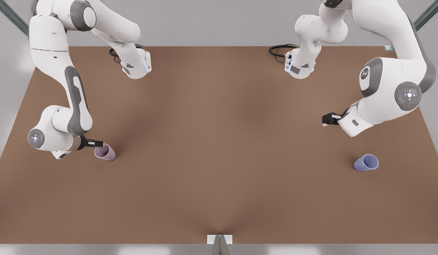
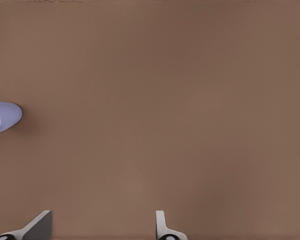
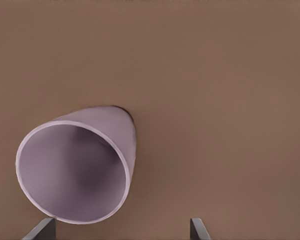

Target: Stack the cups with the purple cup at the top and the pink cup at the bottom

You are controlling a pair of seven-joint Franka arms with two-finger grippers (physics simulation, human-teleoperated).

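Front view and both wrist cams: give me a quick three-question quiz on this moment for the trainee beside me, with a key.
1. True or false: the purple cup is already stacked on the pink cup.
2. Which gripper is nearest the pink cup? A) left gripper B) right gripper
3. Fill in: both cups stand apart on the brown ____.

Key: 1 false, the cups stand far apart. 2 B, its open fingers are beside the cup's rim. 3 table.

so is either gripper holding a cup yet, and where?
No. The right gripper is open at the pink cup, its fingers not closed on it. The left gripper is open, away from the purple cup.
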